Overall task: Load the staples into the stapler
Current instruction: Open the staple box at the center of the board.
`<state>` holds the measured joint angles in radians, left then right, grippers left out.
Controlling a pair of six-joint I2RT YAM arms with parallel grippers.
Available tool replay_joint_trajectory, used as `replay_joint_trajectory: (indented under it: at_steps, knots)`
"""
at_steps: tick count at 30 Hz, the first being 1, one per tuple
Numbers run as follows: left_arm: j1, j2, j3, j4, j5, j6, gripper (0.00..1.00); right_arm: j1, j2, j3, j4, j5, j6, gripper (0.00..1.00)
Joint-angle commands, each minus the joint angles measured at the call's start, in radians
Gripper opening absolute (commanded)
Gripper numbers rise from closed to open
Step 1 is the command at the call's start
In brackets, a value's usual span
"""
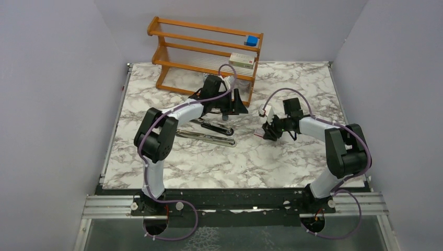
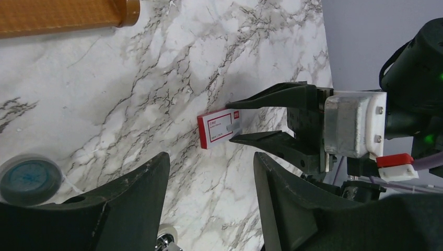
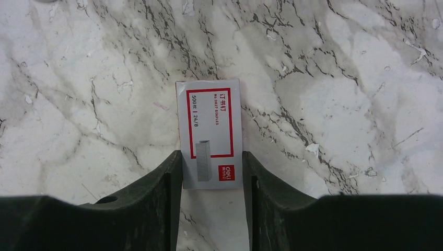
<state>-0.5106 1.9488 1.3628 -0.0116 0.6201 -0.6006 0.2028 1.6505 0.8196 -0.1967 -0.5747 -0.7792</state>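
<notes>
The stapler (image 1: 209, 137) lies opened out on the marble table, its black bar behind the silver channel; only a chrome tip (image 2: 166, 241) shows in the left wrist view. No loose staples show. My right gripper (image 1: 269, 132) (image 3: 211, 154) (image 2: 235, 120) is closed against both long sides of the small red-and-white staple box (image 3: 209, 125) (image 2: 219, 128) (image 1: 259, 134), which lies flat on the table. My left gripper (image 1: 240, 103) (image 2: 210, 157) is open and empty above the table, just behind the stapler and pointing at the box.
A wooden rack (image 1: 209, 52) (image 2: 62, 15) stands at the back, holding a blue cube (image 1: 252, 40) and a pale box (image 1: 242, 61). A small round blue-centred object (image 2: 28, 179) lies near the left gripper. The table's right edge (image 1: 339, 104) is beyond the right arm.
</notes>
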Motion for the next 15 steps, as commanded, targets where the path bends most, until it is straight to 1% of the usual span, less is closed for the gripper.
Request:
replay_joint_trajectory:
  at_steps: [1, 7, 11, 15]
  knots:
    - [-0.015, 0.044, 0.02, 0.076, 0.043, -0.088, 0.63, -0.006, 0.052, 0.0, -0.044, 0.063, -0.026, 0.33]
    - [-0.021, 0.072, 0.015, 0.124, 0.062, -0.141, 0.62, -0.007, 0.06, 0.007, -0.049, 0.064, -0.022, 0.31]
    - [-0.032, 0.087, 0.002, 0.164, 0.059, -0.187, 0.57, -0.006, 0.06, 0.007, -0.047, 0.067, -0.02, 0.31]
    - [-0.061, 0.11, 0.016, 0.163, 0.043, -0.188, 0.54, -0.007, 0.056, 0.008, -0.046, 0.061, -0.019, 0.31]
